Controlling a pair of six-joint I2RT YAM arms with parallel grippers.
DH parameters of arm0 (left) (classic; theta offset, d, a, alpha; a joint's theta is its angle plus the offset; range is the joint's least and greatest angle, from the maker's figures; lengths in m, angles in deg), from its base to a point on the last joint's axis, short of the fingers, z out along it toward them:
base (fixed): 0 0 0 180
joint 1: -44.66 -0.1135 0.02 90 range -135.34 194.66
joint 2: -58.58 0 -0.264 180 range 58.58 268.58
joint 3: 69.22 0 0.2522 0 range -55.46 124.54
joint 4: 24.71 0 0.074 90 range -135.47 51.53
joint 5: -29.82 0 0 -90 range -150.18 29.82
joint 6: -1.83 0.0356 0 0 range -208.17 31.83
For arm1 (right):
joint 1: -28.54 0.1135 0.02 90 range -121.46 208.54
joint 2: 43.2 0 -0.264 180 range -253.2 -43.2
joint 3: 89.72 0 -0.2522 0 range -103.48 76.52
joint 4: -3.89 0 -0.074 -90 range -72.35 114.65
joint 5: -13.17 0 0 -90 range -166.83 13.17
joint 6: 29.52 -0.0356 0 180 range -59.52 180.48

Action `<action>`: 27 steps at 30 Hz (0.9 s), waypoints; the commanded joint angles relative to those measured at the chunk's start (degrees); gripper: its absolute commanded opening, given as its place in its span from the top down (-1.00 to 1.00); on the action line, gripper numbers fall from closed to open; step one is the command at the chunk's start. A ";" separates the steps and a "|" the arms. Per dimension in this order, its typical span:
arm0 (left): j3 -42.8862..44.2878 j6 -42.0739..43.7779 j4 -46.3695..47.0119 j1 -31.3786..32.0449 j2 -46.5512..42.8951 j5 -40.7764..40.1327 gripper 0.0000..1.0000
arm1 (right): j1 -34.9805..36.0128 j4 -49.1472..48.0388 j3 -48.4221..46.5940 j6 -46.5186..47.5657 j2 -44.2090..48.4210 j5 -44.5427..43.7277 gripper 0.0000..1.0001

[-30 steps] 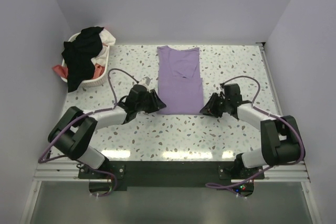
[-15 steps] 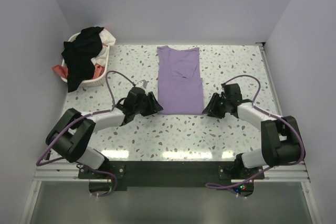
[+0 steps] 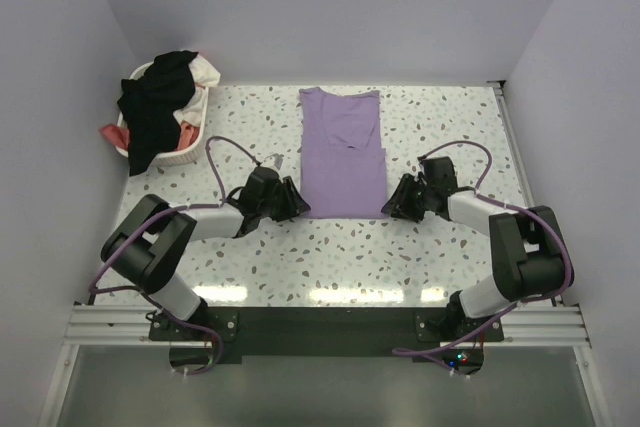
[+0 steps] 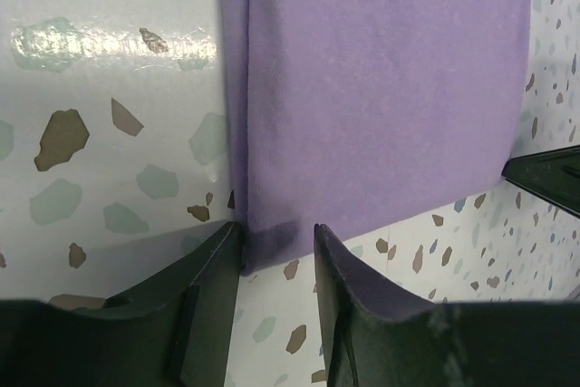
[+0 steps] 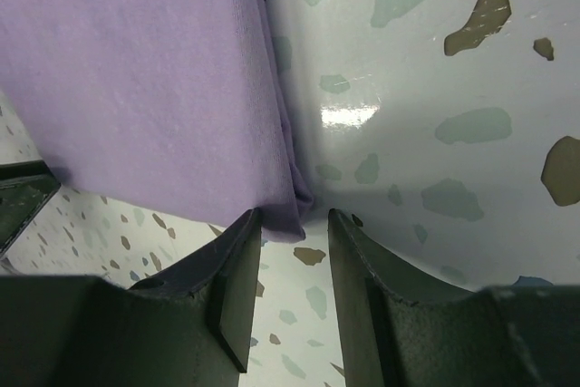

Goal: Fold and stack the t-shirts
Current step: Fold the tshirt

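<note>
Top view: the lavender t-shirt [image 3: 343, 152] lies on the table [image 3: 450, 127] as a strip running near to far. The left gripper [image 3: 298, 207] is at its near-left corner, the right gripper [image 3: 390, 207] at its near-right.
Left wrist: jaws parted, near-left corner [image 4: 267, 240] between them, not pinched.
Right wrist: jaws parted, near-right corner [image 5: 292, 210] just ahead of the gap.

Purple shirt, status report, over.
Left gripper open, straddling near left corner of shirt. Right gripper open at near right corner. Shirt flat on table, folded narrow, not gripped. Nothing in the way; basket far left.
</note>
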 commanded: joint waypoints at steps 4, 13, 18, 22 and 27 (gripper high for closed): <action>-1.54 -0.33 0.36 -0.26 1.77 -0.33 0.26 | -0.20 -2.81 1.87 -0.97 -1.07 0.13 0.21; -1.98 -0.60 0.54 0.44 1.16 0.02 0.68 | -0.11 -4.92 2.75 -2.11 -1.24 2.50 0.46; -3.82 -1.04 -0.16 1.14 -1.65 -0.42 0.88 | -0.02 -4.40 3.98 -1.94 1.73 3.73 0.91; -6.45 -2.00 -0.26 2.11 -5.77 -0.94 0.98 | -0.11 -3.79 6.18 -1.94 5.86 4.43 1.00; -11.90 -4.02 -0.60 5.01 -12.97 -2.26 1.00 | -0.11 -0.89 10.39 -1.59 13.33 4.79 1.00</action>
